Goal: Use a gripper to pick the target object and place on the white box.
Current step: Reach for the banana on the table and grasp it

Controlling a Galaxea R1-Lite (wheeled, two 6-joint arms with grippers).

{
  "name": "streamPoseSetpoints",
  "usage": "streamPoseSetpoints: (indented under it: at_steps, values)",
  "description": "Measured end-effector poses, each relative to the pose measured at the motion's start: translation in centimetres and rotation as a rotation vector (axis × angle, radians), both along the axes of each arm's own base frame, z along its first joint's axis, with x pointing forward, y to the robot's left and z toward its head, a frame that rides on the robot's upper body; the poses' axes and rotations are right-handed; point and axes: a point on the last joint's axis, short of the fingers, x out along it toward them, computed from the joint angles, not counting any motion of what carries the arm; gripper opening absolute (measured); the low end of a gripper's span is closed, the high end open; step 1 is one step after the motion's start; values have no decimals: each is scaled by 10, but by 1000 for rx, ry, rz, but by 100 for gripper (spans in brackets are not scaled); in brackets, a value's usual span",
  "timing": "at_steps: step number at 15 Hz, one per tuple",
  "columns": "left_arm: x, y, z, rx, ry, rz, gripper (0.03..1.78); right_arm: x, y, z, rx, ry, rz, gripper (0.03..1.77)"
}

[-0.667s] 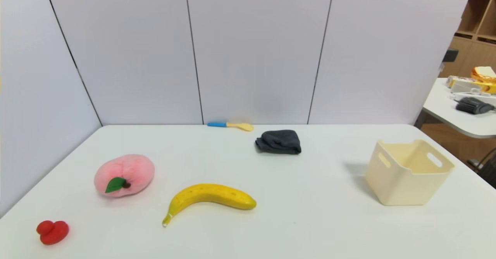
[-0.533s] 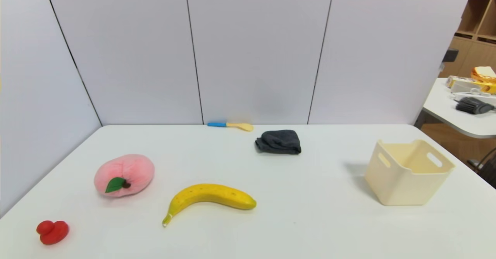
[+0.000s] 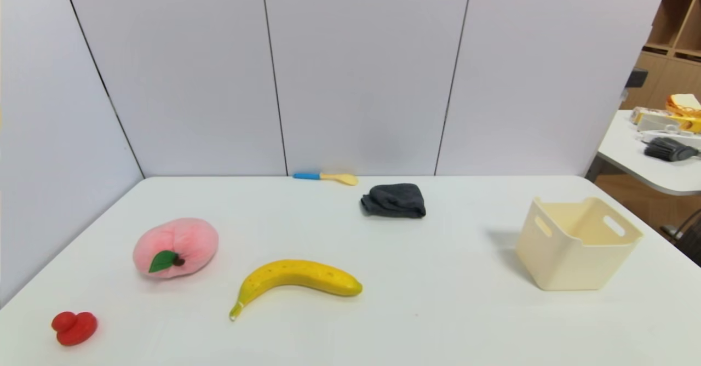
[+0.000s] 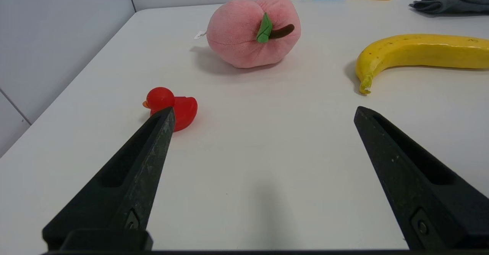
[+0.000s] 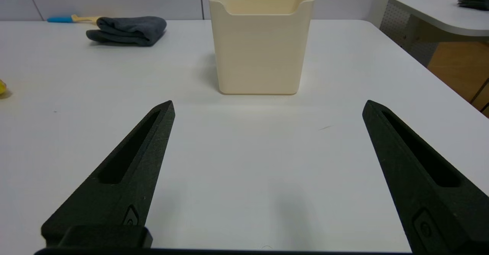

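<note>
Your left gripper (image 4: 263, 112) low at the near left, jaws spread wide, holding nothing, your right gripper (image 5: 267, 106) low at the near right, jaws equally wide, empty

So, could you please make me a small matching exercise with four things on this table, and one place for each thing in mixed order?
Things:
1. banana
2. white box
3. red toy duck
4. grey cloth

Places:
A. near left corner of the table
B. right side of the table, empty
C. far side, close to the blue-handled spoon
D. near middle, to the right of the plush peach

Pairs: 1-D, 2-B, 3-A, 4-C
</note>
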Motion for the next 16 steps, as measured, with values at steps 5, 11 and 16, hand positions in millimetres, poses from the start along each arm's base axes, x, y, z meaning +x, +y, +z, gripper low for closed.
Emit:
streamPoseSetpoints:
  at_steps: [5,11,16]
  values:
    - [0,0,0,0,0,0,169,1,1,40,-4,-5,64,170]
    - [0,0,0,0,0,0,169,45,6,96,-74,162,260,170]
    - [0,0,0,0,0,0,169,112,26,122,-159,325,501,170]
